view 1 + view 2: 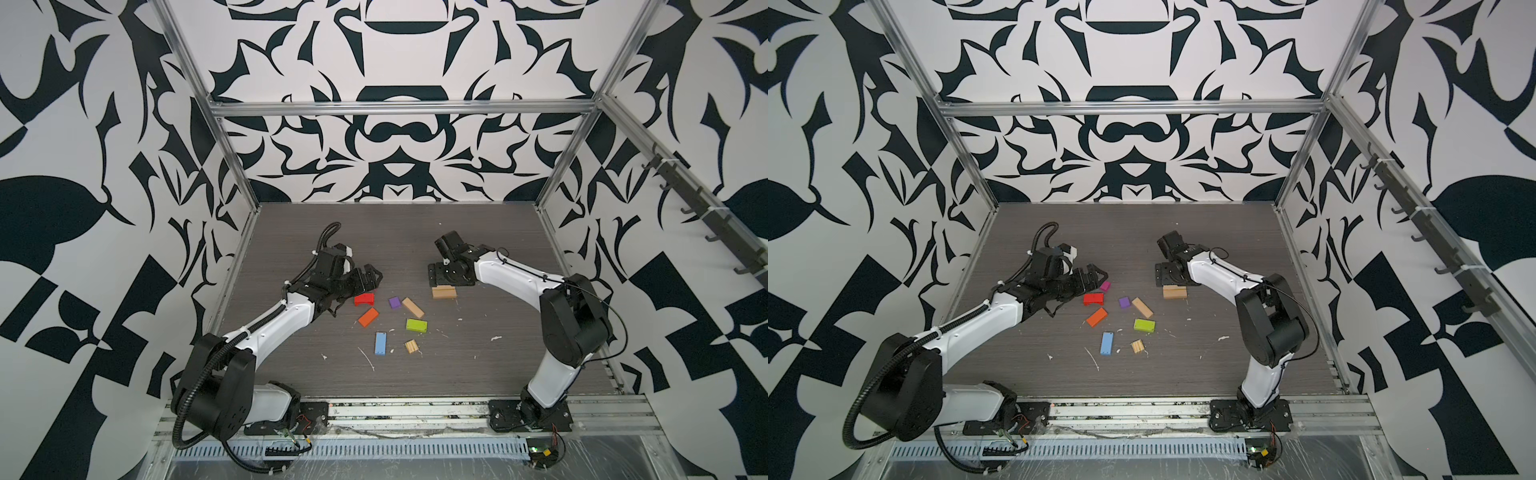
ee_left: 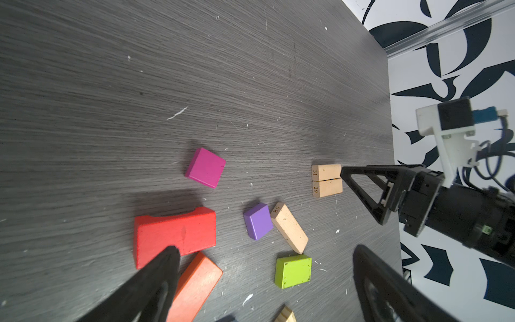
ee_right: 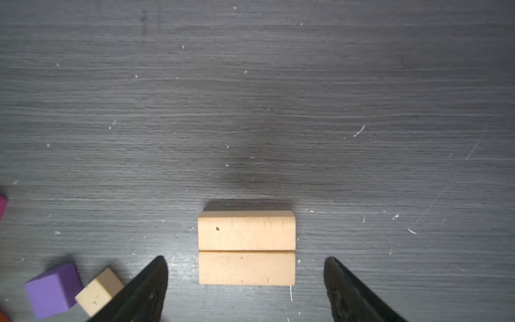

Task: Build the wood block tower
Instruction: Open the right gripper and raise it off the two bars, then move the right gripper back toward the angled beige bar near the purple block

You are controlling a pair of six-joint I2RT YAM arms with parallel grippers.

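1. Left arm (image 1: 286, 316) stretches low over the bench (image 1: 478, 365), left gripper (image 1: 370, 277) spread wide near the red block (image 1: 364, 299).
2. Right arm (image 1: 511, 274) bends over, wrist down, right gripper (image 3: 245, 262) spread astride two tan planks (image 1: 444, 293) lying side by side.
3. Other wood blocks (image 1: 416, 325) lie scattered between the arms.

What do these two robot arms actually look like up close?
The left arm and right arm have glossy white shells between bulky black joints. A ribbed black hose runs along the left one; thin black wires loop by the right. The left gripper and right gripper have black, pointed, open-framed triangular fingers.
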